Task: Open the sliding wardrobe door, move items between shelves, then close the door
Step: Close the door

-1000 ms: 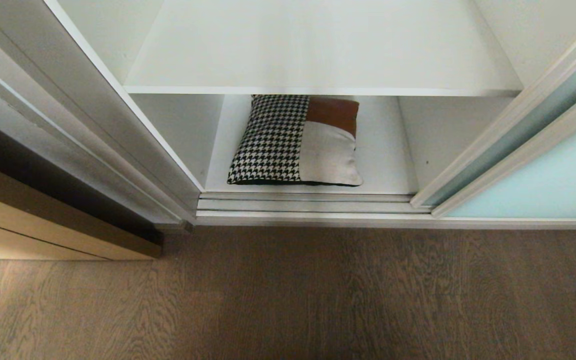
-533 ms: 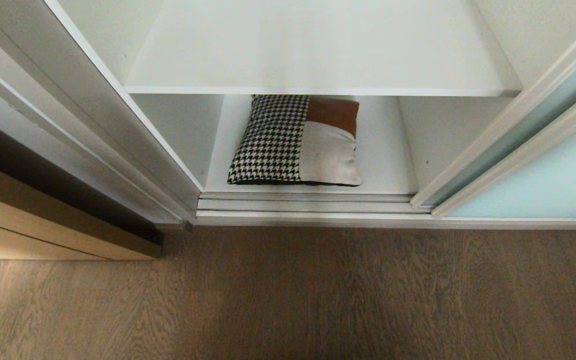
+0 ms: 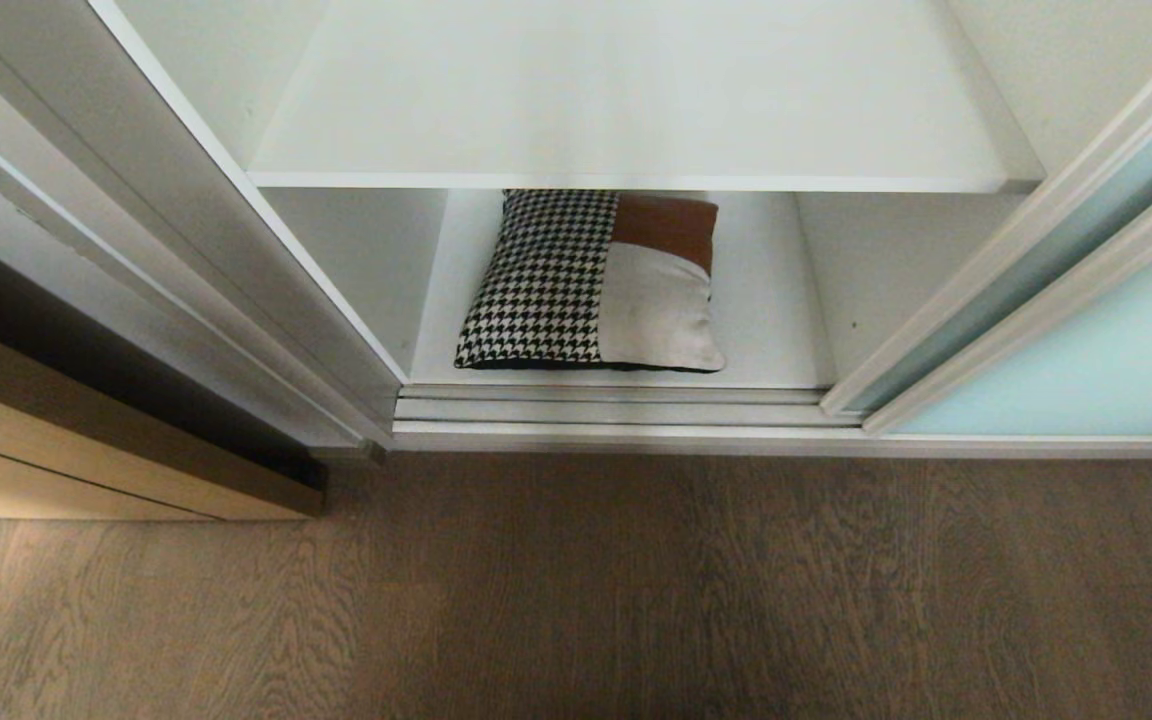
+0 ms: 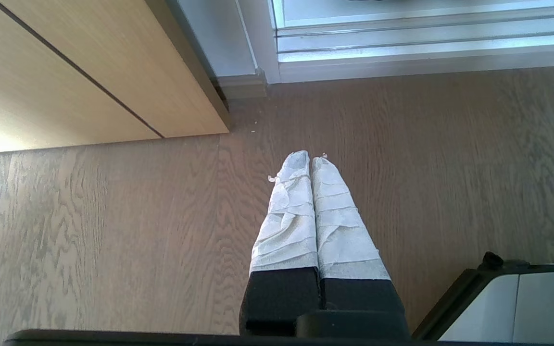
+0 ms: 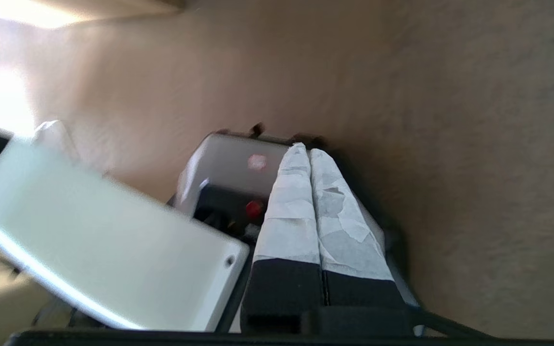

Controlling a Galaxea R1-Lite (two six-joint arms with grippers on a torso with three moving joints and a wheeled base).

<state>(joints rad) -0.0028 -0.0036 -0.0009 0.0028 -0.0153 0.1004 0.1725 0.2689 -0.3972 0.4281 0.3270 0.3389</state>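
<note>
The wardrobe compartment stands open in the head view. A cushion point(image 3: 591, 285), houndstooth on one half and grey-beige with a brown strip on the other, lies flat on the bottom shelf point(image 3: 766, 310). Above it the upper shelf point(image 3: 636, 100) is bare. The pale aqua sliding wardrobe door point(image 3: 1086, 370) is pushed to the right. Neither arm shows in the head view. My left gripper point(image 4: 310, 158) is shut and empty, low over the wood floor before the door track point(image 4: 402, 45). My right gripper point(image 5: 304, 150) is shut and empty beside my own base point(image 5: 229, 163).
A tan wood panel point(image 3: 86, 440) stands left of the wardrobe, seen too in the left wrist view as the tan panel point(image 4: 89, 72). Brown wood floor point(image 3: 636, 590) stretches in front. The double door track point(image 3: 616, 410) runs along the compartment's front edge.
Nothing in the head view has moved; the cushion, shelves and door stay as they were.
</note>
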